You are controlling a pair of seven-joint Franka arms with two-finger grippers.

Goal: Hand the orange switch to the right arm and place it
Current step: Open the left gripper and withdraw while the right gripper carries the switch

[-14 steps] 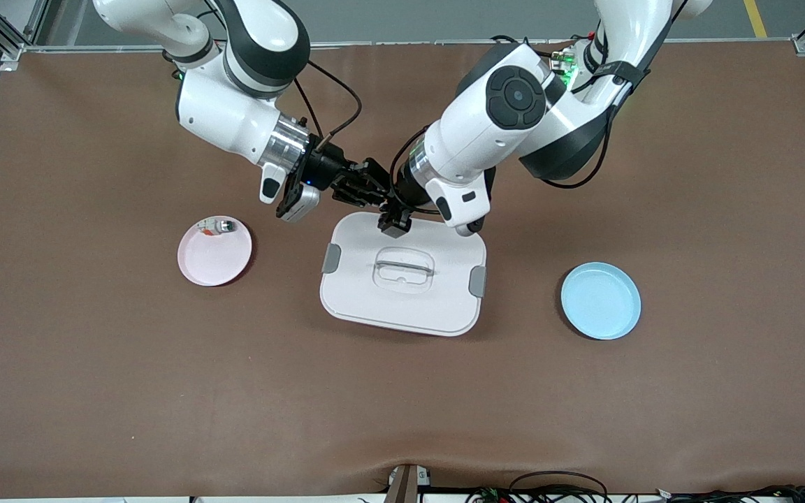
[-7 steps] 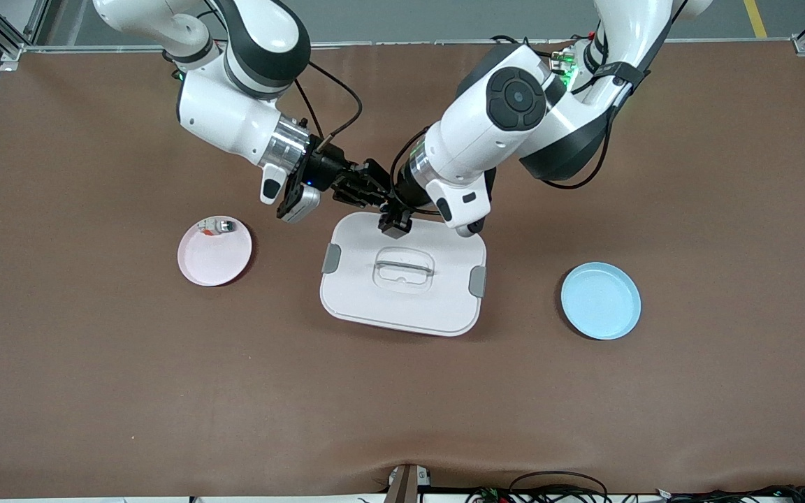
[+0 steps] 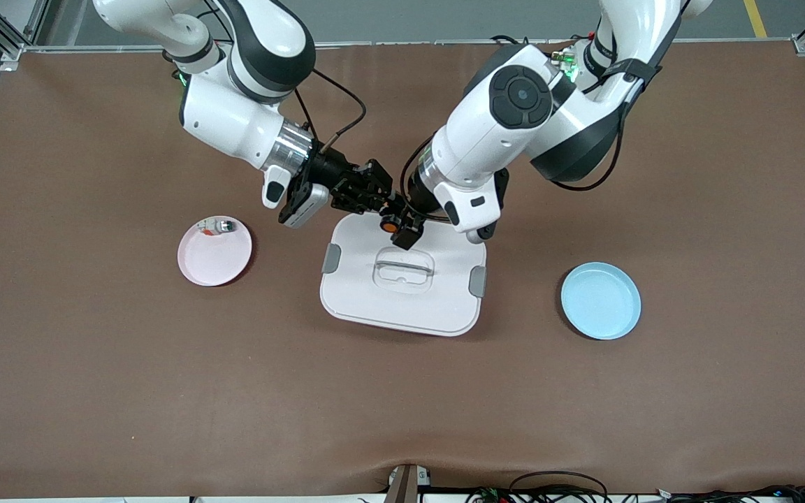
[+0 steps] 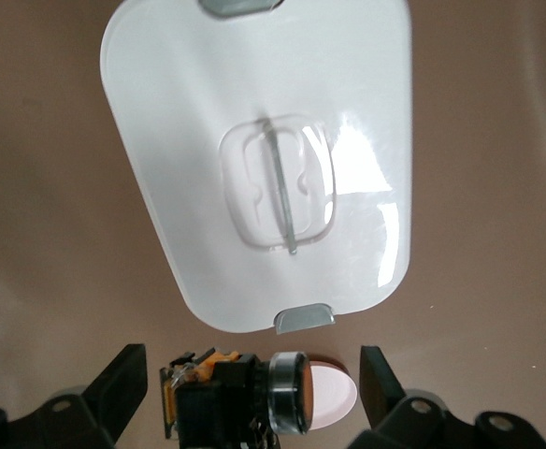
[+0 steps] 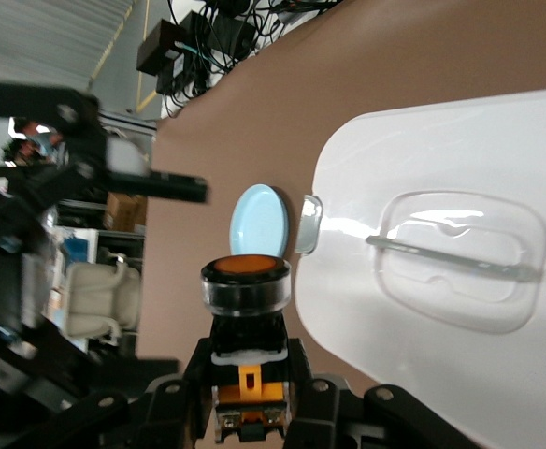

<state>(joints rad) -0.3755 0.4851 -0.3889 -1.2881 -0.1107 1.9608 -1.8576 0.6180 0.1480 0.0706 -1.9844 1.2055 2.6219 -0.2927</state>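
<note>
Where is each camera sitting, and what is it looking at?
Front view: high across the table, facing both arms, the right gripper and left gripper over the white rectangular lid.
Left wrist view: looks down at the lid past open fingers.
Right wrist view: looks along its gripper, shut on the orange switch.
Shared: lid and switch.

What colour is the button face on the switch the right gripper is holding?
Orange, ringed by a silver collar on the orange switch; the right wrist view shows it best.
</note>
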